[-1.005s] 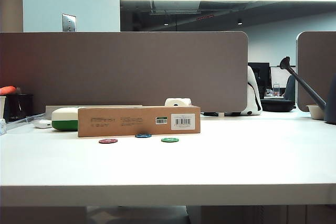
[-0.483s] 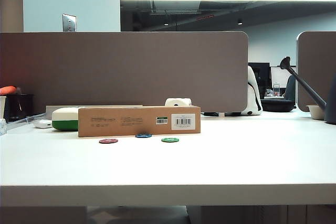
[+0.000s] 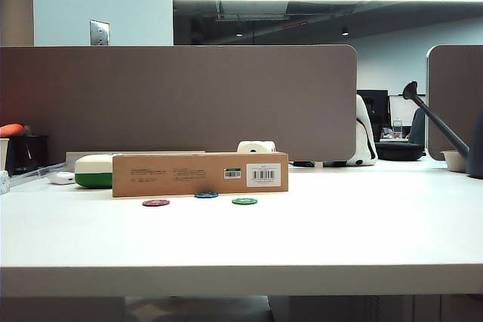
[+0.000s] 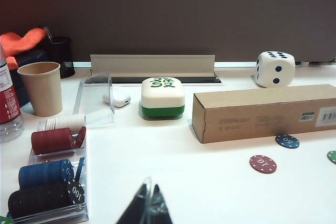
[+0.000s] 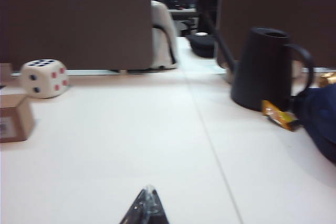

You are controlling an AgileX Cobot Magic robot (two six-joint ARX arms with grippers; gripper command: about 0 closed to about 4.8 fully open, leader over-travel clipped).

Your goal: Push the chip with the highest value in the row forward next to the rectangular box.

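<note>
The blue chip (image 3: 205, 194) (image 4: 287, 140) lies close against the front face of the rectangular box (image 3: 200, 173) (image 4: 262, 111), a long brown carton with a barcode label. The red chip (image 3: 155, 203) (image 4: 263, 163) and the green chip (image 3: 244, 201) (image 4: 332, 156) lie a little nearer the table's front, either side of it. My left gripper (image 4: 149, 195) is shut and empty, well short of the chips. My right gripper (image 5: 148, 192) is shut and empty over bare table, with the box's end (image 5: 13, 119) in its view. Neither gripper shows in the exterior view.
A white-and-green case (image 4: 163, 97) sits behind the box's left end, a large die (image 4: 275, 68) (image 5: 44, 78) behind its right end. A chip tray (image 4: 52, 182), paper cup (image 4: 41, 87) and bottle (image 4: 8, 103) stand far left. A black watering can (image 5: 262, 69) stands far right.
</note>
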